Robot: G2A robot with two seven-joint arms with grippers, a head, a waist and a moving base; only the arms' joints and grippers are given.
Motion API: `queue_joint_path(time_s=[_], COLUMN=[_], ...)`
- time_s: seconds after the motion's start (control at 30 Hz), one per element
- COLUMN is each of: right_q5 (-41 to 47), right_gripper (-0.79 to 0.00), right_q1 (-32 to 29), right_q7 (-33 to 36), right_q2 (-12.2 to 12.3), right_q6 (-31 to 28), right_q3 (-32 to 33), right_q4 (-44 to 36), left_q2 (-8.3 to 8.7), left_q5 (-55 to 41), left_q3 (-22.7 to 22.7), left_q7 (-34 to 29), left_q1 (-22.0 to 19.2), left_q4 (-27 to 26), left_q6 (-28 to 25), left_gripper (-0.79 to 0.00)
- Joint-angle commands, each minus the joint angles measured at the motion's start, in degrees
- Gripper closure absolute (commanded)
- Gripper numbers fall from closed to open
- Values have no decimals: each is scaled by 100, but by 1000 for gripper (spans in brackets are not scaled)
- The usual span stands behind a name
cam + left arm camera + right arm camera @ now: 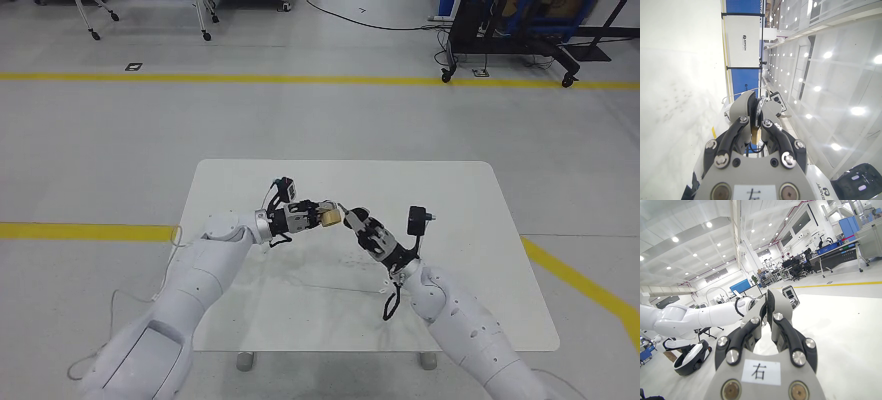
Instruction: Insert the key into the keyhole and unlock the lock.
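The brass lock [328, 214] is held above the middle of the table [470, 300], clamped in the left gripper [759, 103] — silver shackle between the fingers, body sticking out beside them. Just beside its free end, the right gripper [352, 220] has its fingers pressed together on the key [767, 290], a thin edge at their tips — whether key and lock touch, I cannot tell.
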Motion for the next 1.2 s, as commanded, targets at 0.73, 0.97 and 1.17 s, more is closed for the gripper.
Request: queue_joint_path(time_s=[0.73, 0.97, 1.17], right_q5=[-1161, -4286, -7452], right_gripper=[0, 0, 0], right_q1=[-477, -370, -615], right_q7=[834, 301, 418], right_q2=[168, 406, 702], right_q6=[1580, 1266, 1277], right_q3=[587, 878, 1101], right_q4=[-1036, -1478, -2591], left_q2=[-166, -59, 16], left_q5=[283, 834, 943], left_q3=[132, 158, 42], left_q7=[264, 456, 562], left_q1=[-160, -60, 58], left_q4=[283, -78, -354], left_q6=[406, 1072, 1339], left_gripper=[0, 0, 0])
